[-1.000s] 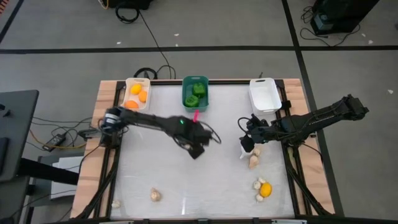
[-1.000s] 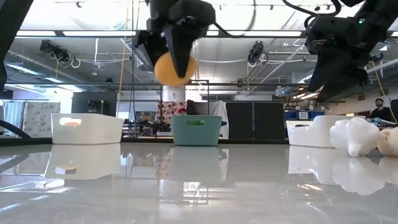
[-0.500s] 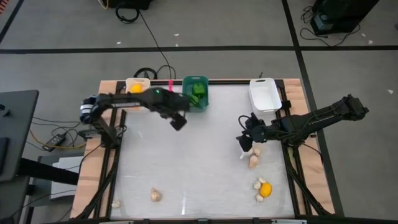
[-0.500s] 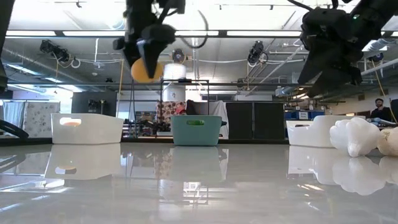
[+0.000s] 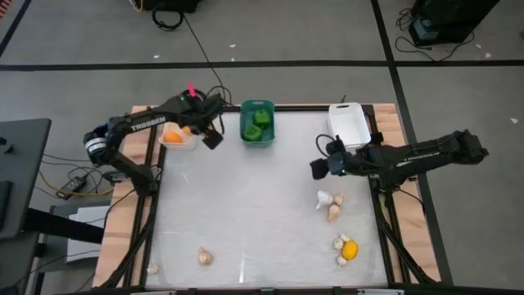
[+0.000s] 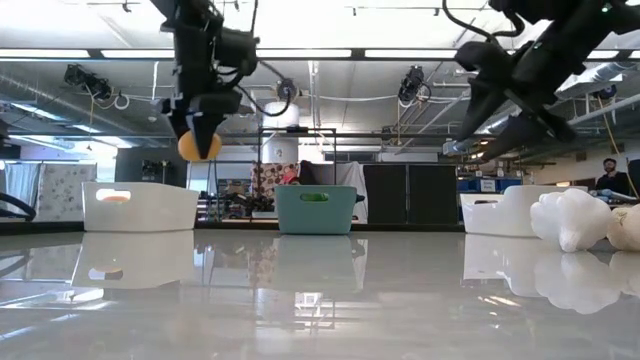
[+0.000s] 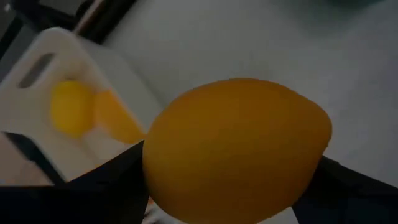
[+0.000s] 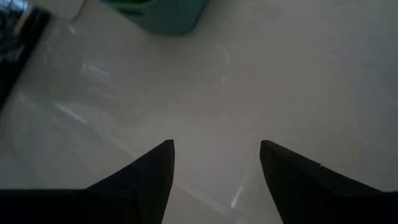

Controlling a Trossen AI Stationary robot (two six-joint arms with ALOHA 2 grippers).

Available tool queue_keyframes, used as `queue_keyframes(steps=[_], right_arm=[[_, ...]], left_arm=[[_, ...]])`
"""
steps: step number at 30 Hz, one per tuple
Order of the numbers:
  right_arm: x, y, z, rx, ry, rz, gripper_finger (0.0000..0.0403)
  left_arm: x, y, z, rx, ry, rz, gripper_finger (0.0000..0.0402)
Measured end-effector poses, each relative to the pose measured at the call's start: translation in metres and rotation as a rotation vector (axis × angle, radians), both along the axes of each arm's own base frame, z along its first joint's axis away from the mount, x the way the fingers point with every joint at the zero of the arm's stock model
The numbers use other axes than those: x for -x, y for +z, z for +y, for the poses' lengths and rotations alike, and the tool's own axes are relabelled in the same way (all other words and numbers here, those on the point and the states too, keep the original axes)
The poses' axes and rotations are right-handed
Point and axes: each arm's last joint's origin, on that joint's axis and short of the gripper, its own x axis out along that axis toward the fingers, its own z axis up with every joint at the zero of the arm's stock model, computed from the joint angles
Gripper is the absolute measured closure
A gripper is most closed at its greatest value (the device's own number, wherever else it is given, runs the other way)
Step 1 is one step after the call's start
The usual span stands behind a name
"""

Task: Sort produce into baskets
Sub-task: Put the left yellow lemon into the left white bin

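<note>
The left end effector (image 6: 199,140), grasping an orange fruit (image 7: 236,149), has swung toward ten o'clock, beside the white fruit basket (image 5: 182,139); drop is probably next.

The right end effector (image 8: 214,174) hangs released.

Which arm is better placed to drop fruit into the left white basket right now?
Left. The left gripper already holds an orange fruit beside the white basket; the right gripper is open and empty, across the table.

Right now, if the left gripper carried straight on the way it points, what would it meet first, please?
The left gripper, shut on the orange fruit, points down beside the left white basket. It would probably meet the tabletop next to that basket; depth is uncertain.
</note>
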Motion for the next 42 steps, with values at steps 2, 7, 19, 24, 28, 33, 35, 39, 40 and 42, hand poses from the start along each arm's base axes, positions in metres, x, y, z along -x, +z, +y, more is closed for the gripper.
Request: queue_keyframes(steps=[2,7,19,24,28,33,35,39,40,42], right_arm=[[-0.001,0.001,-0.004,-0.008,-0.029,-0.018,0.0154],[-0.002,0.003,-0.014,-0.001,-0.068,-0.042,0.0154],[-0.002,0.002,-0.02,0.01,0.013,-0.002,0.0154],[-0.002,0.002,-0.019,0.006,0.021,0.002,0.0154],[-0.001,0.001,-0.02,0.003,0.085,0.027,0.0154],[0.0,0.0,-0.022,-0.01,0.112,0.045,0.0154],[0.0,0.0,-0.022,-0.01,0.114,0.045,0.0154],[0.0,0.0,-0.021,-0.013,0.12,0.046,0.0154],[-0.001,0.0,-0.02,-0.012,0.125,0.046,0.0154],[-0.001,0.0,-0.019,-0.008,0.138,0.048,0.0154]], left_arm=[[0.011,-0.001,0.014,-0.001,0.025,0.016,0.0093],[0.036,0.0,0.041,-0.008,0.146,0.023,0.0093],[0.077,-0.02,0.064,-0.052,0.463,0.007,0.0081],[0.084,-0.036,0.063,-0.017,0.511,-0.026,0.008],[0.084,-0.037,0.063,-0.009,0.531,-0.045,0.0079],[0.085,-0.036,0.063,-0.018,0.539,-0.039,0.0071],[0.085,-0.036,0.063,-0.02,0.54,-0.041,0.0058],[0.084,-0.036,0.064,-0.028,0.548,-0.052,0.0018],[0.084,-0.036,0.065,-0.032,0.551,-0.058,0.001],[0.084,-0.033,0.065,-0.027,0.57,-0.065,0.0006]])
